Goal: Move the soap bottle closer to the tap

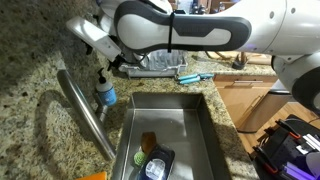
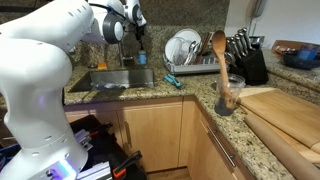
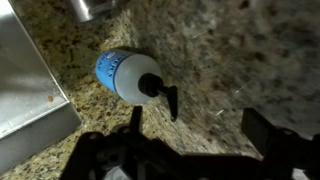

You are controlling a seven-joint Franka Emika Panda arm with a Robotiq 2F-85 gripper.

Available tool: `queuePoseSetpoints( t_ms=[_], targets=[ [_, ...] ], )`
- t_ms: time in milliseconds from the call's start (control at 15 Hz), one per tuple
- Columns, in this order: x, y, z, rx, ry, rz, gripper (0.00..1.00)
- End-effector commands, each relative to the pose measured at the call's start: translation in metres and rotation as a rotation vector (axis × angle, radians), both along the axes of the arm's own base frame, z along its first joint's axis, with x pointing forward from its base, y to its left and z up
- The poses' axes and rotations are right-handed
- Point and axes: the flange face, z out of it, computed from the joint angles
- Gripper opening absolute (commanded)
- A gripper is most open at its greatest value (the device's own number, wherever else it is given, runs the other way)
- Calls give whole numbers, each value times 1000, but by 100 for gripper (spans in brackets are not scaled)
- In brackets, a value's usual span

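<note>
The soap bottle (image 1: 105,93) is a small clear pump bottle with a blue label. It stands upright on the granite counter beside the sink, close to the long steel tap (image 1: 82,112). It also shows in an exterior view (image 2: 141,57). In the wrist view I look down on the bottle (image 3: 125,73), with its dark pump head pointing right. My gripper (image 3: 198,128) is open and empty; it hovers above the bottle (image 1: 116,64), which lies just beyond the left finger, not between the fingers. The tap's base (image 3: 95,8) is at the top edge.
The steel sink (image 1: 200,125) holds a dark container and a brown item. A teal two-handled tool (image 1: 192,76) lies by the dish rack (image 2: 185,48). A knife block (image 2: 246,58), a utensil jar with a wooden spoon (image 2: 226,90) and a cutting board (image 2: 285,112) stand on the near counter.
</note>
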Motion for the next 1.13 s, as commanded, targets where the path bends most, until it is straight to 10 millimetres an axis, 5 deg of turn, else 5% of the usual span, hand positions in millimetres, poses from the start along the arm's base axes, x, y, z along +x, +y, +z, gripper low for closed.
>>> queuePoseSetpoints(
  t_ms=[0, 533, 867, 1067],
  targets=[
    [13, -24, 12, 77, 46, -75, 100],
    [43, -144, 8, -333, 229, -394, 100],
    [32, -185, -15, -493, 433, -544, 100],
    [32, -183, -21, -496, 445, -526, 100]
  ],
)
